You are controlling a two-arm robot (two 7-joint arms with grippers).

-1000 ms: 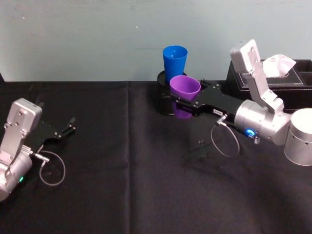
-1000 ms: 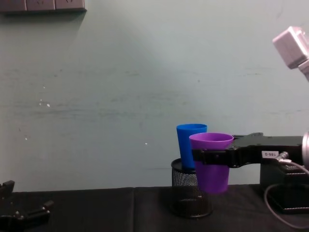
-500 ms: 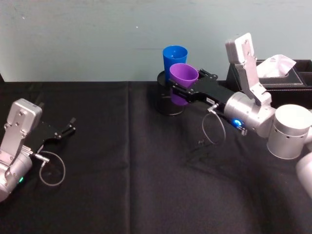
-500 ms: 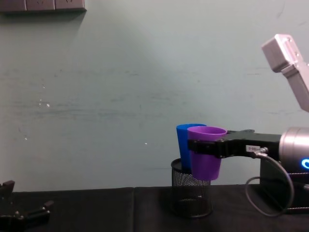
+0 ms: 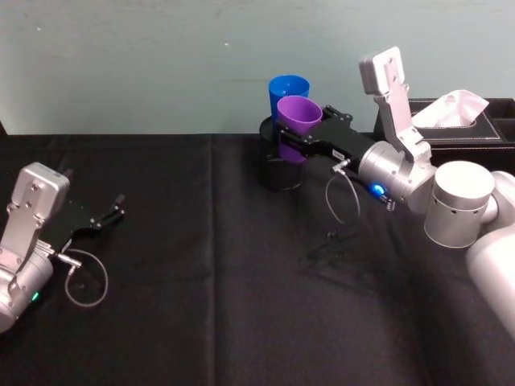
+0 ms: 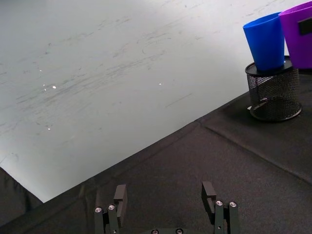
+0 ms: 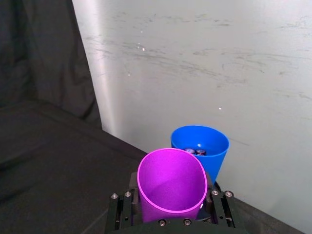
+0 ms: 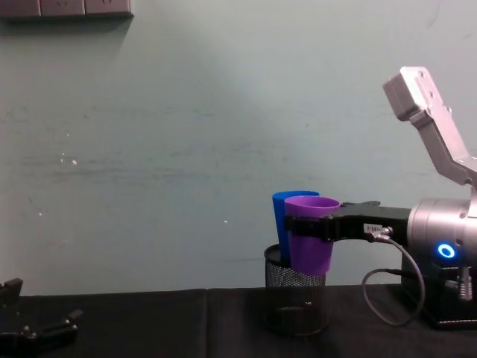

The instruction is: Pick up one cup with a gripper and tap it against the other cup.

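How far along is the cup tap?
Done: the right tool grips the purple tumbler, held clear of the table. In hand: it sits close beside the blue tumbler standing in the mesh pen pot; contact can't be confirmed. Left: the tap, if not touching. The left tool rests open at the table's left.

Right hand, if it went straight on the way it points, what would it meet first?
Probably the blue cup in the black mesh pot: the purple cup in the right hand looks almost against it, though depth is unclear.
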